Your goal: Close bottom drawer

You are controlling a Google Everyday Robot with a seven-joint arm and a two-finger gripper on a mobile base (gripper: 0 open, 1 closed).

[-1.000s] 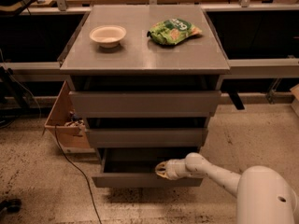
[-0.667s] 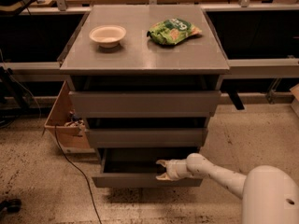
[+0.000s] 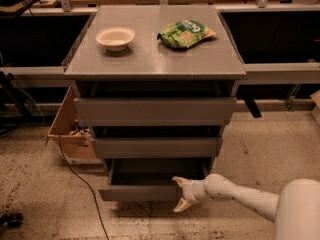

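The bottom drawer (image 3: pixel 135 192) is the lowest of three grey drawers in the cabinet. It stands pulled out, showing a shallow dark interior (image 3: pixel 155 171). My gripper (image 3: pixel 181 194) is at the right end of the drawer's front, at the end of a white arm (image 3: pixel 240 194) that reaches in from the lower right. Its two pale fingers are spread open, one (image 3: pixel 180 182) at the front's top edge and one below it. It holds nothing.
The middle drawer (image 3: pixel 156 147) and top drawer (image 3: pixel 155 111) sit above. A white bowl (image 3: pixel 115 37) and a green snack bag (image 3: pixel 185 33) lie on the cabinet top. A cardboard box (image 3: pixel 70 129) and a black cable (image 3: pixel 82 184) lie to the left on the floor.
The gripper has shifted slightly right along the bottom drawer's front. The drawer's position looks about the same.
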